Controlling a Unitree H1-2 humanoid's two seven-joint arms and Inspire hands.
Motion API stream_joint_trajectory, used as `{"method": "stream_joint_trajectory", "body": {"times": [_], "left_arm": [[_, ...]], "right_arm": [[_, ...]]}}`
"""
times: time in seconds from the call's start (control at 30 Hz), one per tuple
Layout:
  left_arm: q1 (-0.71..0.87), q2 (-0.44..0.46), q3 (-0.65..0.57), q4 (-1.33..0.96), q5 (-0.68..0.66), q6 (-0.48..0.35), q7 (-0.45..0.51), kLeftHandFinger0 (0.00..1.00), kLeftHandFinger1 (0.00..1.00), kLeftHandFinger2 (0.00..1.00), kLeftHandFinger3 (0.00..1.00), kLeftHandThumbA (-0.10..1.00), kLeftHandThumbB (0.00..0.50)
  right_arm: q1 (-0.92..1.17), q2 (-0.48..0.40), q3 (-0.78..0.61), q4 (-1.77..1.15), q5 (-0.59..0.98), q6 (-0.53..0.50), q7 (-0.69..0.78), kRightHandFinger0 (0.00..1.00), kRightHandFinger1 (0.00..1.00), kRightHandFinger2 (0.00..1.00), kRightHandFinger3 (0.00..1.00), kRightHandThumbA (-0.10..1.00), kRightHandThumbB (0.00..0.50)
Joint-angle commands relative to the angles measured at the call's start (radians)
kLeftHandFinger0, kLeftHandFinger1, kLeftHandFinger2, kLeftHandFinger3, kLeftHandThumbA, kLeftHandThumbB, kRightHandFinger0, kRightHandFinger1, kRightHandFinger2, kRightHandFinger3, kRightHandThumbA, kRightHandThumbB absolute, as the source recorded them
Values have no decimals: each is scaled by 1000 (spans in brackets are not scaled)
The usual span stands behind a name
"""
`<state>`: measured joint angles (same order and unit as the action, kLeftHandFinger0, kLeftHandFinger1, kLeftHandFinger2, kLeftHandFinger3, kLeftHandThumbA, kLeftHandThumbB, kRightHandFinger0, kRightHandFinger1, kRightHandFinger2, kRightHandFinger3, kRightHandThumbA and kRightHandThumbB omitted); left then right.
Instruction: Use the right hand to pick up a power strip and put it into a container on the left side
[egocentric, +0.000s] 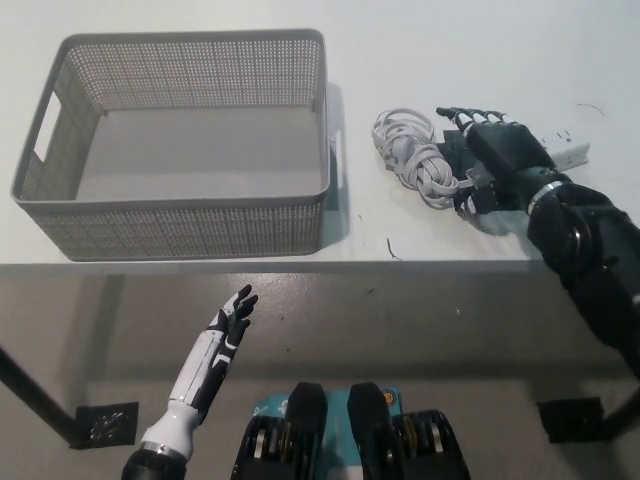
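While the right hand lies flat, fingers spread, over the power strip near the bench front edge, coiled cord sits beside it. Grey basket stands apart, left. Left hand hangs open below the edge.

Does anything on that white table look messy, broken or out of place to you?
Nothing looks broken or spilled. The grey perforated plastic basket sits squarely and holds nothing. The white power strip, mostly hidden under the black right hand, has its white cord bunched in a loose tangle. The white left hand rests below the table edge.
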<state>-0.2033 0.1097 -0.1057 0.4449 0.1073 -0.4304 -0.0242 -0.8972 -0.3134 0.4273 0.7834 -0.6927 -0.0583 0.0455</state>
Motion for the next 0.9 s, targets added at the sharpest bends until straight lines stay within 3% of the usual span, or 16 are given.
{"method": "stream_joint_trajectory", "body": {"times": [0.0,0.1,0.17,0.2,0.23,0.27,0.3,0.33,0.37,0.4,0.43,0.47,0.57,0.63,0.7,0.87], "left_arm": [[-15,6,6,-27,-5,-40,-7,1000,1000,1000,1000,1000,177],[-11,4,5,-26,-3,-40,-2,1000,1000,1000,1000,1000,165],[-11,4,4,-28,-2,-40,0,1000,1000,1000,1000,1000,147],[-9,2,2,-29,-1,-40,2,1000,1000,1000,1000,1000,135],[-9,2,2,-30,-1,-40,4,1000,1000,1000,1000,1000,133],[-7,4,0,-30,1,-40,2,1000,1000,1000,1000,1000,137],[-9,4,2,-31,1,-40,3,1000,1000,1000,1000,1000,146],[-12,3,5,-33,0,-40,4,1000,1000,1000,1000,1000,139],[-11,3,5,-33,0,-40,4,1000,1000,1000,1000,1000,138],[-12,5,7,-34,-1,-40,1,1000,1000,1000,1000,1000,144],[-12,7,8,-35,-3,-40,-2,1000,1000,1000,1000,1000,145],[-12,8,8,-35,-5,-40,-4,1000,1000,1000,1000,1000,145],[-14,10,4,-33,11,-40,7,1000,1000,1000,1000,1000,143],[-15,10,6,-35,9,-40,6,1000,1000,1000,1000,1000,130],[-12,10,7,-35,7,-40,6,1000,1000,1000,1000,1000,119],[-13,12,6,-33,7,-40,6,1000,1000,1000,1000,1000,106]], "right_arm": [[-99,47,20,122,-20,-81,-125,1000,1000,1000,1000,1000,419],[-125,96,26,275,-27,-139,-294,1000,1000,1000,1000,1000,404],[-139,128,29,370,-39,-170,-461,1000,1000,1000,1000,759,327],[-143,145,31,422,-46,-192,-588,1000,1000,1000,1000,445,318],[-144,156,28,449,-46,-208,-668,948,955,999,1000,328,316],[-143,168,43,481,-69,-209,-805,538,570,620,693,20,300],[-145,175,55,500,-80,-199,-862,62,221,375,438,-95,230],[-147,178,64,511,-89,-201,-905,12,47,253,299,-99,205],[-147,179,68,514,-91,-204,-917,2,11,246,337,-100,213],[-147,180,77,514,-100,-218,-944,0,154,463,431,-100,141],[-146,179,87,517,-104,-244,-962,21,312,738,642,-100,184],[-146,178,93,519,-107,-256,-967,13,365,785,692,-100,184],[-148,172,103,518,-107,-287,-973,1,461,815,855,-100,170],[-155,168,116,523,-112,-292,-989,0,481,816,903,-100,190],[-157,169,124,529,-113,-295,-1006,0,473,807,901,-100,180],[-174,153,136,513,-116,-337,-1052,0,284,748,776,-100,220]]}}
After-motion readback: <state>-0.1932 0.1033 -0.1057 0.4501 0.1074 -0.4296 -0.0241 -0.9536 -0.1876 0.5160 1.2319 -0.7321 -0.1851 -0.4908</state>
